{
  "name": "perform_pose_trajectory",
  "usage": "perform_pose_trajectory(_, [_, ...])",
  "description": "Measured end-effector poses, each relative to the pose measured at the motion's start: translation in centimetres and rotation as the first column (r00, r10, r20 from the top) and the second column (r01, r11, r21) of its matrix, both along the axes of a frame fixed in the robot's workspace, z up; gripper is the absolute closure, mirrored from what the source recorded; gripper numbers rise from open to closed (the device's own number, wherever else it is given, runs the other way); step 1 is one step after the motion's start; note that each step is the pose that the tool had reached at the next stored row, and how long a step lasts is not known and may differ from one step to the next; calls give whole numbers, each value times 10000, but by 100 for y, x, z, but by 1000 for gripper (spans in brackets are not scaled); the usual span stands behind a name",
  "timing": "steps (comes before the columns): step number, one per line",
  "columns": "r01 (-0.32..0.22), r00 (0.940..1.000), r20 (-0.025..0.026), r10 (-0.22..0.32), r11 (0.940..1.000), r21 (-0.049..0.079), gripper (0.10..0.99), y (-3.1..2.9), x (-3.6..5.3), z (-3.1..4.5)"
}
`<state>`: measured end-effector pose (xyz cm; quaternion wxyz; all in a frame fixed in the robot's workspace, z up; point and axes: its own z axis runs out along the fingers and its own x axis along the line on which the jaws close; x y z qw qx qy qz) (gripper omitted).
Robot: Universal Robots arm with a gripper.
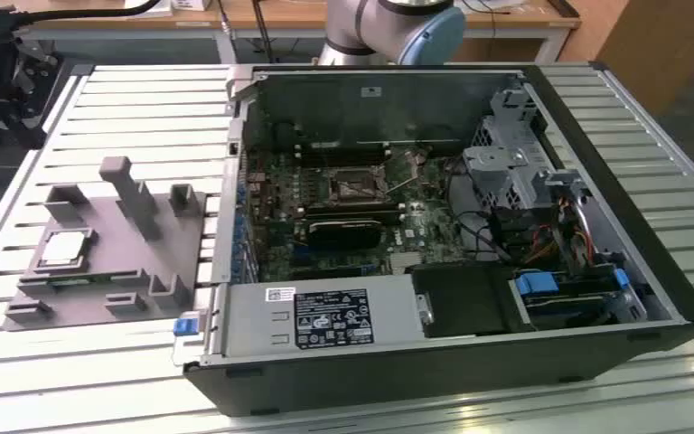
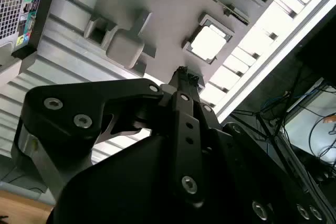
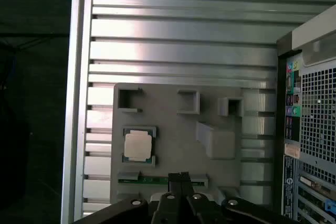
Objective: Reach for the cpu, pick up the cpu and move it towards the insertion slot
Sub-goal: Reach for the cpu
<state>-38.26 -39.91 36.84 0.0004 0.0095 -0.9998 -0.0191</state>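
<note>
Ribbed metal table (image 1: 142, 99), with a grey fixture (image 1: 118, 235) on the exterior view's left and an open computer case (image 1: 383, 362) just beside it.

On the fixture, lying flat in a square pocket: the cpu (image 1: 64, 249), pale and shiny on top. Easy to spot in both wrist views too (image 3: 138, 145) (image 2: 209, 43). Not picked up yet.

Inside the case, in the middle of the green board: the insertion slot (image 1: 357, 188), a small square with a dark centre and a shiny frame. Well apart from the cpu, with the case wall between them.

Up above the fixture, near the cpu but not touching it: the gripper (image 3: 179, 176), also seen in the second wrist view (image 2: 184, 72). Jaws pressed tight together, with nothing held. Looks a bit off to one side of the chip, not right over it.

Things that could go wrong, as a guess:
- Going down with the jaws pressed together: a bump on the chip's top and no grab at all.
- Going down off to the side: a knock on the pocket's raised edge.
- Pinching only a corner: a tilted chip, then a slip and a fall.
- Carrying too low: a hit on the case wall on the way to the slot.
</note>
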Motion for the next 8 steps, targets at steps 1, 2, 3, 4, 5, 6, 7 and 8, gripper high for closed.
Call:
perform_pose_trajectory(1, [0, 10000, -1, 0, 10000, 0, 980, 0, 0, 0])
perform_pose_trajectory(2, [0, 10000, 0, 0, 10000, 0, 980, 0, 0, 0])
perform_pose_trajectory(3, [0, 10000, 0, 0, 10000, 0, 980, 0, 0, 0])
perform_pose_trajectory(4, [0, 10000, 0, 0, 10000, 0, 980, 0, 0, 0])
perform_pose_trajectory(5, [0, 10000, 0, 0, 10000, 0, 980, 0, 0, 0])
perform_pose_trajectory(6, [0, 10000, 0, 0, 10000, 0, 980, 0, 0, 0])
perform_pose_trajectory(7, [0, 10000, 0, 0, 10000, 0, 980, 0, 0, 0])
perform_pose_trajectory(8, [0, 10000, 0, 0, 10000, 0, 980, 0, 0, 0])
